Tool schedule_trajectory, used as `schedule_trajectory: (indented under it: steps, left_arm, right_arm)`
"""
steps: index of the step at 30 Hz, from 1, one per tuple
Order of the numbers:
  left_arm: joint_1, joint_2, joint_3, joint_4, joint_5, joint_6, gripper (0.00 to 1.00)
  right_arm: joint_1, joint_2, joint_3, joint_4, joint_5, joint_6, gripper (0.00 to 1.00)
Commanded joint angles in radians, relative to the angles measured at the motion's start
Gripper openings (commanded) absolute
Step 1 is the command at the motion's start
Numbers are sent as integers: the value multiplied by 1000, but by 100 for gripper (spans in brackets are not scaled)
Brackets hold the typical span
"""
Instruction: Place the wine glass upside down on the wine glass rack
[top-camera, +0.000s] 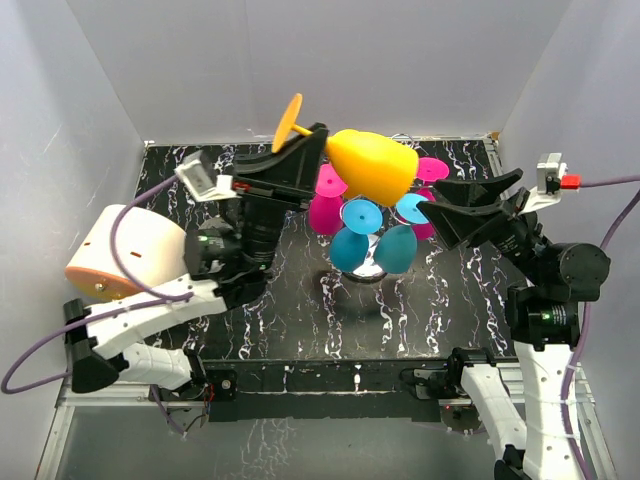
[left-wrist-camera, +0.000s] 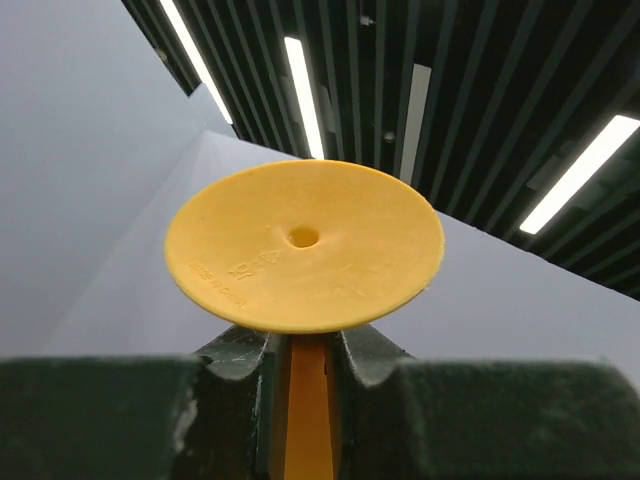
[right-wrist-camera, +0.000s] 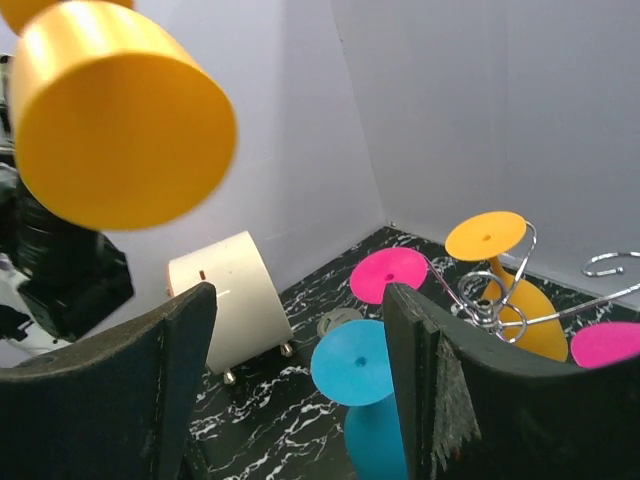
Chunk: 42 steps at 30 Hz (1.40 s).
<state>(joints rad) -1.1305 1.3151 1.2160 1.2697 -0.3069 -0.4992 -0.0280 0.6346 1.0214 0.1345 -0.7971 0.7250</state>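
1. Left hand (left-wrist-camera: 305, 400) — pressed in on the thin stem of the yellow wine glass (top-camera: 372, 165), just under its foot.
2. That glass hangs on its side in the air over the wine glass rack (right-wrist-camera: 488, 305), toward the far edge of the tabletop (top-camera: 280, 320) — not yet hung.
3. Right hand (right-wrist-camera: 295, 330) stands spread and empty beside the bowl.
4. It looks like light, stiff, smooth plastic, so hold it by the stem; the bowl would likely slip.

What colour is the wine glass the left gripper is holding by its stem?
The wine glass is solid yellow-orange; the top external view shows it best.
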Motion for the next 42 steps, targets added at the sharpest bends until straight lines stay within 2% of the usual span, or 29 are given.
schedule_trajectory:
  steps: [1, 6, 10, 13, 15, 23, 29, 32, 38, 42]
  left_arm:
    - [5, -137, -5, -125, -43, 232, 0]
    - [5, -220, -21, -308, -74, 415, 0]
    - [5, -263, -18, -461, -166, 607, 0]
    - [5, -309, -34, -573, -264, 729, 0]
    - [5, -343, -71, -600, -295, 789, 0]
    - [5, -431, -168, -746, -388, 916, 0]
    - [5, -540, -267, -904, -312, 924, 0]
    - [5, -570, -294, -934, -276, 926, 0]
    - [5, -570, -298, -977, -257, 908, 0]
    - [5, -577, -302, -998, -243, 904, 0]
  right_arm:
    - [0, -4, 43, -107, 26, -84, 66]
    - [0, 49, 110, -180, 12, -48, 61]
    - [0, 93, 132, -104, -105, 88, 59]
    - [0, 125, 163, -100, -117, 175, 57]
    - [1, 162, 190, -113, -120, 237, 59]
    - [43, 309, 403, -294, -78, 243, 69]
    - [118, 376, 420, -375, -38, 265, 70]
    - [213, 407, 429, -394, 44, 249, 70]
    - [553, 515, 499, -435, 260, 178, 71]
    - [714, 591, 547, -418, 345, 152, 71]
